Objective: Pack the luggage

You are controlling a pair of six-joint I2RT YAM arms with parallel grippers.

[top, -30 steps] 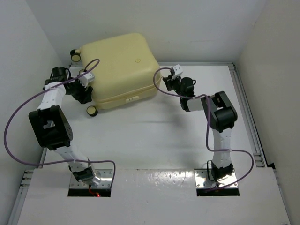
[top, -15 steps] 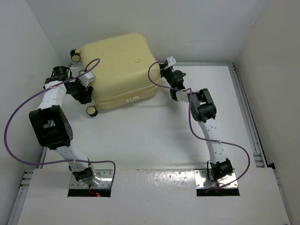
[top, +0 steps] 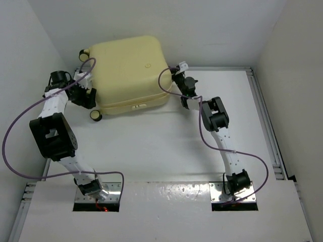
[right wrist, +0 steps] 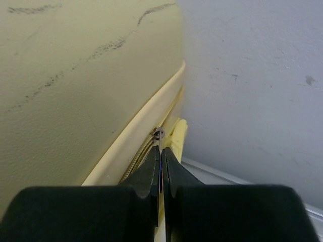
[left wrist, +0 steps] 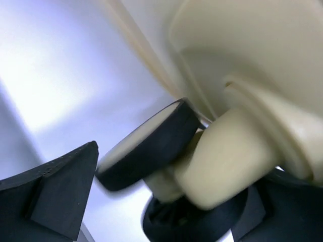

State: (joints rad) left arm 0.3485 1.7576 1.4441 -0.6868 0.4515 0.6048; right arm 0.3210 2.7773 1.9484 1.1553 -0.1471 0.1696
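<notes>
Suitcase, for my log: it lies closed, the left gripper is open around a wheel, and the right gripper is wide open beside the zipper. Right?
Not quite. The right gripper is shut, pinching the zipper pull, as the right wrist view shows. The rest stands: the suitcase lies closed and the left gripper is open around a wheel.

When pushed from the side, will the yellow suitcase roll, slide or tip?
The luggage lies flat on its shell, wheels pointing sideways, so it likely slides, not rolls. Low and wide, it should hardly tip. The hard shell looks stiff, moving as one piece.
</notes>
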